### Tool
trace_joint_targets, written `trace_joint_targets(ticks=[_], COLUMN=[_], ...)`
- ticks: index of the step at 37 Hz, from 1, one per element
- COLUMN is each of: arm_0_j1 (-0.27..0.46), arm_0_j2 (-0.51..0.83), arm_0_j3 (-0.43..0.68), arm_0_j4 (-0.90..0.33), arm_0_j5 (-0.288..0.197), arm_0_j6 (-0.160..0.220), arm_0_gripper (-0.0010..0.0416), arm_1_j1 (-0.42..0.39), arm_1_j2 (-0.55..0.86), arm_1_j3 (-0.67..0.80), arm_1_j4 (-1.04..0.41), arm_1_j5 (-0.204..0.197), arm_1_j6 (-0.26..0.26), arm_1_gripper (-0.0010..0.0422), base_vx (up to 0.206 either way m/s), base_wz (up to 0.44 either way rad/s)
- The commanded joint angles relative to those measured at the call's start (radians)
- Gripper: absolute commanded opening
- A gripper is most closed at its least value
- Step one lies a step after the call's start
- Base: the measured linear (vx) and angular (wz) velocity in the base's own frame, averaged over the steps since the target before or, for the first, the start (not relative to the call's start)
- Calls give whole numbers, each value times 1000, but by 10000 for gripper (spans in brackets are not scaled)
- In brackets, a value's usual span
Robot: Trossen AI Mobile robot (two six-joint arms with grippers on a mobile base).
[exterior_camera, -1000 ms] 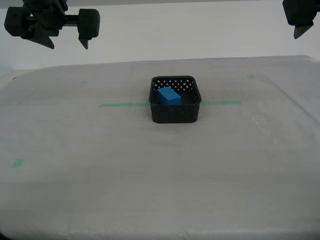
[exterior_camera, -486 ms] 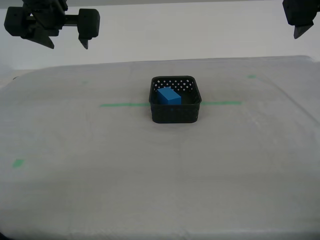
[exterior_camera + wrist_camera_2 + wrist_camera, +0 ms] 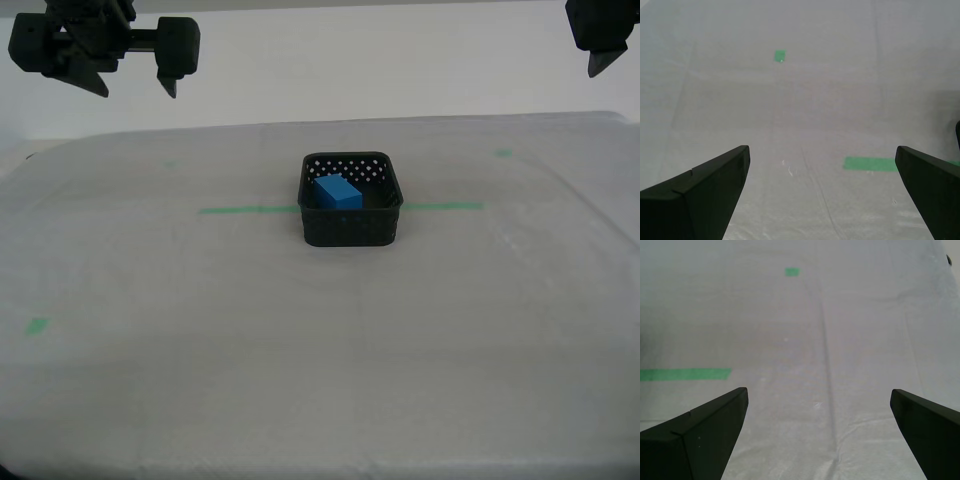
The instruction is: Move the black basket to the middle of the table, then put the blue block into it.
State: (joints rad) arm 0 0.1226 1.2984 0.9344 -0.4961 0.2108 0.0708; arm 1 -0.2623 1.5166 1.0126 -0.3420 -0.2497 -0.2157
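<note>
The black basket (image 3: 350, 230) stands on the table (image 3: 300, 360) at its middle, on the long green tape line (image 3: 245, 210). The blue block (image 3: 338, 192) lies inside it, tilted against the floor. My second gripper (image 3: 138, 90) hangs open and empty high at the exterior view's upper left, far from the basket. Its own view shows it (image 3: 822, 148) over bare table with the jaws wide apart. My first gripper (image 3: 818, 391) is also open and empty. Only one of its fingers (image 3: 597, 62) shows, at the exterior view's upper right.
Small green tape bits lie at the front on the exterior view's left (image 3: 37, 325) and at the far right (image 3: 503, 152). The tape line's ends show in the second wrist view (image 3: 870, 164) and the first wrist view (image 3: 685, 374).
</note>
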Motion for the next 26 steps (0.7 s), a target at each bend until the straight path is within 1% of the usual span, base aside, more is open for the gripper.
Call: trace_joint_targets(ticks=[1, 26], arm_0_j1=[0, 1], arm_0_j2=[0, 0], arm_0_j3=[0, 0], arm_0_j4=[2, 2], arm_0_j5=[2, 2], arm_0_j6=[0, 0], arm_0_gripper=[399, 399], arm_1_j1=[0, 0], arm_1_j2=[0, 0], arm_1_j3=[1, 1], arm_1_j4=[2, 2], arm_1_j5=[-3, -3], arm_1_j6=[1, 1], arm_1_gripper=[400, 400], base_vx=[0, 0], base_wz=[0, 0])
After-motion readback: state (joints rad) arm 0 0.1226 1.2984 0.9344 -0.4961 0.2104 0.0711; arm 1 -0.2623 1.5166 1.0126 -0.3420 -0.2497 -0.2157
